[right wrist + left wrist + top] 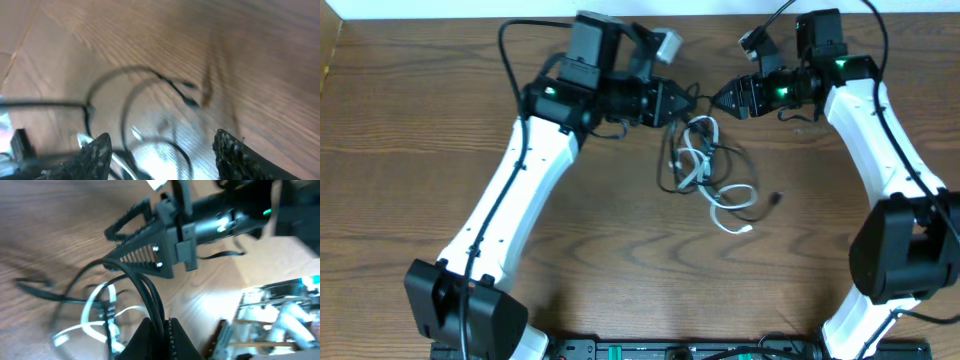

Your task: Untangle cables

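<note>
The cables hang in a tangle from my left gripper, above the table: thin black loops and one white cord. My left gripper hangs just above the tangle's top edge. In the left wrist view it is shut on a bundle of black cables that rise from its tips. My right gripper faces it tip to tip, a short gap apart. It stands open, with blurred black loops and a bit of white cord hanging in the air below the gap. Nothing shows pinched between its fingers.
A black plug end hangs right of the tangle. A power strip runs along the table's front edge between the two arm bases. The table's back edge is close behind both grippers.
</note>
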`<action>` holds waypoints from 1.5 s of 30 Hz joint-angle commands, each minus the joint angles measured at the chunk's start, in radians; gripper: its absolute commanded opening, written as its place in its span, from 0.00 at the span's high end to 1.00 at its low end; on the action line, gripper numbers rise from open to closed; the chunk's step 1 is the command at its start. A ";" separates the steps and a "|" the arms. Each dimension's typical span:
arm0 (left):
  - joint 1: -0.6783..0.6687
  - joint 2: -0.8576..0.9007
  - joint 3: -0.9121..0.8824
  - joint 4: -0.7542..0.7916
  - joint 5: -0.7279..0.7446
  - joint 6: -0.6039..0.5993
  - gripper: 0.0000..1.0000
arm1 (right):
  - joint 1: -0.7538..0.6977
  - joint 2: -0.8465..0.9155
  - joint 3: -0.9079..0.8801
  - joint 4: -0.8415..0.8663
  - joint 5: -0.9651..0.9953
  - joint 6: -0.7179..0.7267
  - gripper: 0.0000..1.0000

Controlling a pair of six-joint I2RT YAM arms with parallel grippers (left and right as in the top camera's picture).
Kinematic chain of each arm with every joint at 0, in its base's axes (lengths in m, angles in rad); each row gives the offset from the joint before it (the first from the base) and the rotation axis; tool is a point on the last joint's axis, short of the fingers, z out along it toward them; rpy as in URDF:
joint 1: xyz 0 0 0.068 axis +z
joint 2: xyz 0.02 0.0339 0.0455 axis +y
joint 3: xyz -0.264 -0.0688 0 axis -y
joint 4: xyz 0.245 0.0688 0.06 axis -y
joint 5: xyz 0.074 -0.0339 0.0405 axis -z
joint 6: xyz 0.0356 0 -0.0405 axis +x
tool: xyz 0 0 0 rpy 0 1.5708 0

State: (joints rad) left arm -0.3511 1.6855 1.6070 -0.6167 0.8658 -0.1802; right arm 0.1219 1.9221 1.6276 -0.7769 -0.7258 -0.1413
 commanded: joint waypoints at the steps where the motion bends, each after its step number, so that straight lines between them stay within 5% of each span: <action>1: 0.033 -0.012 0.006 0.010 0.158 -0.025 0.92 | 0.002 0.014 -0.002 0.003 -0.106 -0.056 0.40; 18: 0.057 -0.012 0.006 0.120 0.325 -0.161 0.93 | 0.026 0.094 -0.004 0.038 -0.253 -0.092 0.45; 24: 0.060 -0.012 0.006 0.137 0.332 -0.198 0.92 | 0.038 0.094 -0.004 0.045 -0.219 -0.092 0.57; 32: 0.079 -0.012 0.005 0.140 0.331 -0.200 0.93 | -0.011 0.087 -0.002 0.043 -0.205 -0.085 0.45; 45: 0.082 -0.012 0.006 0.141 0.327 -0.200 0.93 | -0.058 0.079 -0.002 -0.035 -0.454 -0.228 0.50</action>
State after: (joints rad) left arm -0.2749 1.6855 1.6070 -0.4850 1.1580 -0.3706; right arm 0.0334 2.0136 1.6260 -0.7959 -1.1133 -0.2935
